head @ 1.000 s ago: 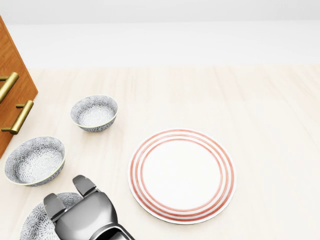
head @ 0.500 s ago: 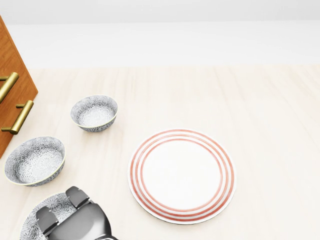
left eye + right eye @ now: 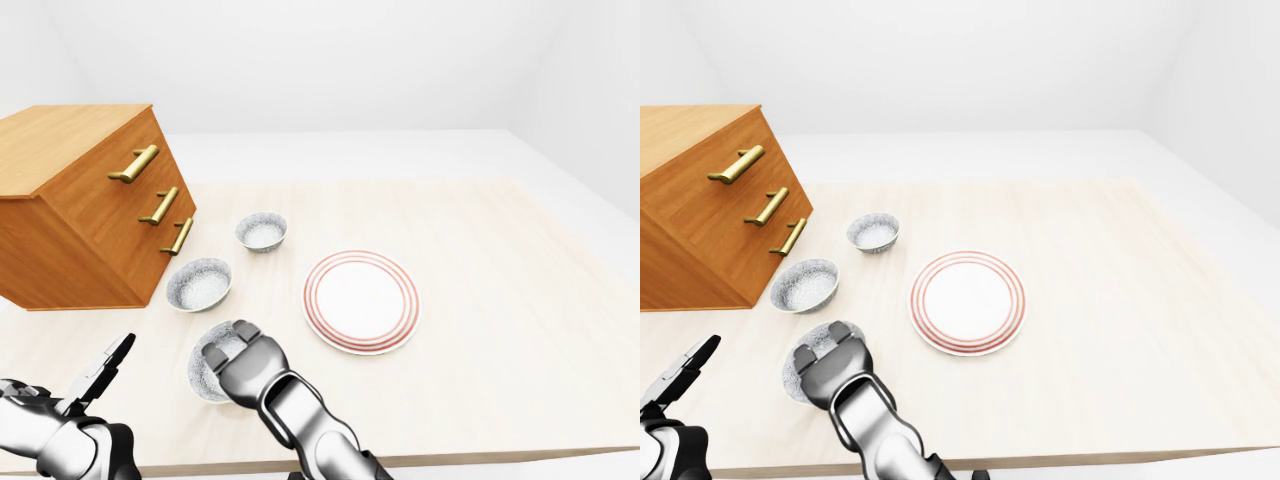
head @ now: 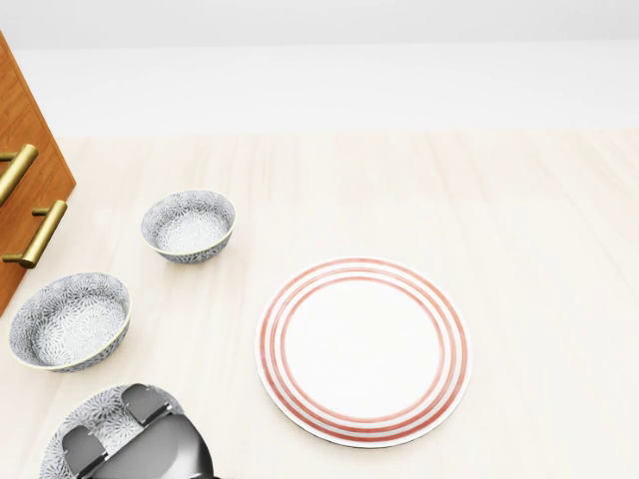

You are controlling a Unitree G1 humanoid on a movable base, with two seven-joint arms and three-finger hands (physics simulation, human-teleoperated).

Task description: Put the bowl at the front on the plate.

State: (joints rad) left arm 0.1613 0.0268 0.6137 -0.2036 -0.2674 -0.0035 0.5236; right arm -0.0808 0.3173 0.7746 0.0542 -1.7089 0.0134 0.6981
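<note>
Tabletop scene, left-eye view. The front bowl (image 3: 203, 369) stands at lower left on the table (image 3: 500, 300), well apart from the red-ringed plate (image 3: 361, 300) at centre. The right hand (image 3: 250, 362) lies over this bowl with fingers bent down into it; whether they grip it cannot be told. The left hand (image 3: 98, 374), lower left corner, is spread and empty. Two more bowls (image 3: 199, 284) (image 3: 261, 231) stand beside the wooden drawer chest (image 3: 80, 215).

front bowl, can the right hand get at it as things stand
Likely yes: the right hand hangs right over the front bowl at its rim, with nothing between them, and the middle bowl stands apart from both.
</note>
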